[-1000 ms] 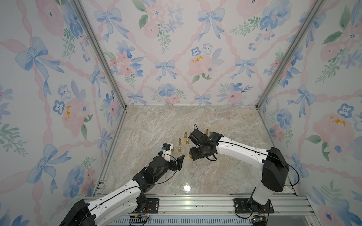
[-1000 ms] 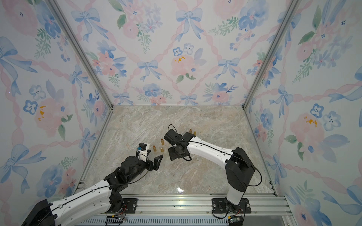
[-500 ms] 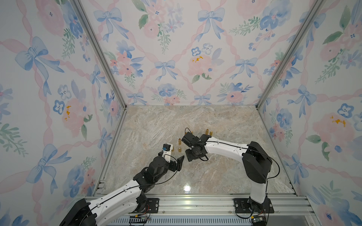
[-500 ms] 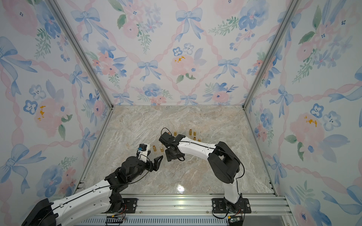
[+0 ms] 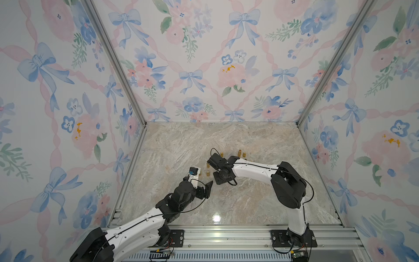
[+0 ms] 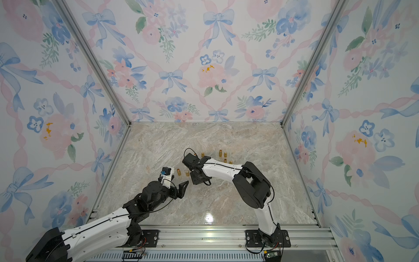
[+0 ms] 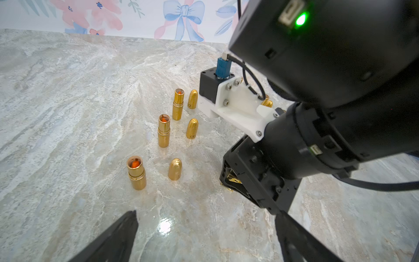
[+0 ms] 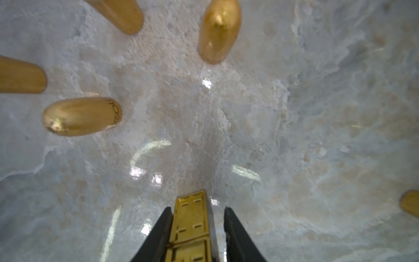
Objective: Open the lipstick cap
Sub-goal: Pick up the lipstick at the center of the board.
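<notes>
In the right wrist view a square gold lipstick (image 8: pixel 191 217) with a cap seam stands between the fingers of my right gripper (image 8: pixel 198 208). One finger lies against it and a thin gap shows at the other, so the jaws are narrow but open. In both top views my right gripper (image 5: pixel 218 180) points down at the marble floor near the middle. The left wrist view shows a gold edge of the lipstick (image 7: pixel 232 180) under that gripper. My left gripper (image 7: pixel 206 213) is wide open and empty, just short of it, and it also shows in a top view (image 5: pixel 203 184).
Three uncapped round gold lipsticks (image 7: pixel 136 172) with orange tips stand in a row on the marble floor (image 5: pixel 249 204), each with a bullet-shaped gold cap (image 7: pixel 174 169) beside it. More gold pieces (image 5: pixel 239 152) stand behind the right arm. Floral walls close three sides.
My right gripper's jaws have narrowed round the square lipstick. Its wrist has shifted a little to the left and the elbow has folded in. The left arm has not moved.
</notes>
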Action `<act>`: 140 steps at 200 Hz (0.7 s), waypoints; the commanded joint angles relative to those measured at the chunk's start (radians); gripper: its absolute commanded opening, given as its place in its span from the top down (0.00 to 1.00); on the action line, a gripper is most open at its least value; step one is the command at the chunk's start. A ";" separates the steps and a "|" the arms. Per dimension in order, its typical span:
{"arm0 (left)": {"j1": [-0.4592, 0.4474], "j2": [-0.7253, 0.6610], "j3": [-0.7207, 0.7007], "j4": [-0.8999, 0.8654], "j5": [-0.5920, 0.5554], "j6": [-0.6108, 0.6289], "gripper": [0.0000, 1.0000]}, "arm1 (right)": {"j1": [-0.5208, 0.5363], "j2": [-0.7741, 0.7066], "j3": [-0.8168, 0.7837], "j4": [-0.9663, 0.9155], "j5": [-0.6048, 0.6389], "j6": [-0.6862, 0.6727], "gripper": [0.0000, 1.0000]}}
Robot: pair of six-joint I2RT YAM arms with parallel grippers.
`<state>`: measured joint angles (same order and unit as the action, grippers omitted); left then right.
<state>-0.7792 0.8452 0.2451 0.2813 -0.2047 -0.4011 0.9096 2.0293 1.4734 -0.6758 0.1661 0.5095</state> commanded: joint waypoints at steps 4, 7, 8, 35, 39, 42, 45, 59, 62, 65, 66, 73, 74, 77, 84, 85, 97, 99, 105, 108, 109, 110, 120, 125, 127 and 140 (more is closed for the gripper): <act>-0.006 0.002 0.003 -0.012 -0.015 0.018 0.02 | -0.002 0.016 0.030 0.000 0.028 -0.003 0.67; -0.006 0.002 0.003 -0.011 -0.016 0.018 0.02 | 0.000 0.015 0.030 -0.001 0.029 -0.005 0.68; -0.006 0.002 0.003 -0.011 -0.017 0.018 0.02 | 0.000 0.014 0.030 -0.002 0.029 -0.005 0.68; -0.006 0.005 0.006 -0.011 -0.018 0.021 0.02 | 0.002 0.003 0.031 -0.020 0.039 -0.012 0.72; -0.006 0.006 0.008 -0.011 -0.018 0.021 0.02 | 0.002 0.000 0.031 -0.023 0.039 -0.013 0.72; -0.006 0.008 0.009 -0.011 -0.017 0.022 0.02 | 0.002 -0.002 0.031 -0.025 0.039 -0.014 0.72; -0.006 0.009 0.009 -0.011 -0.016 0.022 0.02 | 0.002 -0.005 0.031 -0.027 0.039 -0.014 0.72; -0.007 0.011 0.016 -0.011 -0.004 0.027 0.02 | 0.002 -0.025 0.031 -0.041 0.033 -0.015 0.73; -0.006 0.014 0.018 -0.011 0.001 0.029 0.02 | 0.002 -0.032 0.030 -0.043 0.030 -0.015 0.73; -0.006 0.013 0.019 -0.011 0.005 0.031 0.02 | 0.002 -0.037 0.029 -0.046 0.027 -0.015 0.73; -0.006 0.013 0.019 -0.011 0.005 0.031 0.02 | 0.002 -0.039 0.028 -0.046 0.026 -0.015 0.73; -0.006 0.015 0.023 -0.010 0.012 0.036 0.02 | 0.002 -0.059 0.022 -0.051 0.018 -0.014 0.73; -0.006 0.015 0.024 -0.010 0.013 0.038 0.02 | 0.002 -0.063 0.021 -0.051 0.016 -0.014 0.73; -0.006 0.015 0.026 -0.010 0.017 0.040 0.02 | 0.002 -0.070 0.017 -0.053 0.012 -0.015 0.73; -0.009 0.017 0.031 -0.010 0.022 0.047 0.02 | 0.000 -0.093 0.010 -0.058 0.002 -0.017 0.73; -0.009 0.017 0.032 -0.010 0.022 0.049 0.02 | 0.000 -0.093 0.010 -0.058 0.002 -0.017 0.73; -0.016 0.022 0.038 -0.009 0.030 0.062 0.02 | -0.004 -0.129 -0.003 -0.067 -0.025 -0.024 0.73; -0.018 0.023 0.039 -0.008 0.031 0.065 0.02 | -0.006 -0.135 -0.005 -0.068 -0.032 -0.027 0.73; -0.025 0.027 0.042 -0.003 0.034 0.073 0.02 | -0.010 -0.150 -0.010 -0.078 -0.049 -0.029 0.73; -0.028 0.029 0.043 0.000 0.035 0.079 0.02 | -0.013 -0.158 -0.011 -0.083 -0.057 -0.030 0.73; -0.030 0.030 0.042 0.000 0.035 0.080 0.02 | -0.013 -0.160 -0.012 -0.085 -0.060 -0.031 0.73; -0.031 0.030 0.044 0.001 0.036 0.082 0.02 | -0.014 -0.163 -0.013 -0.090 -0.063 -0.031 0.73; -0.046 0.041 0.046 0.013 0.041 0.096 0.02 | -0.026 -0.188 -0.020 -0.106 -0.098 -0.033 0.73; -0.054 0.047 0.048 0.021 0.045 0.103 0.02 | -0.032 -0.201 -0.025 -0.116 -0.116 -0.034 0.73; -0.057 0.050 0.047 0.024 0.046 0.105 0.02 | -0.034 -0.206 -0.026 -0.120 -0.123 -0.033 0.73; -0.081 0.064 0.042 0.065 0.073 0.127 0.02 | -0.042 -0.246 -0.034 -0.146 -0.148 -0.040 0.73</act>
<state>-0.8253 0.8864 0.2668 0.2897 -0.1776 -0.3386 0.8951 1.8599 1.4628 -0.7414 0.0929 0.4873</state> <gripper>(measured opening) 0.980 0.273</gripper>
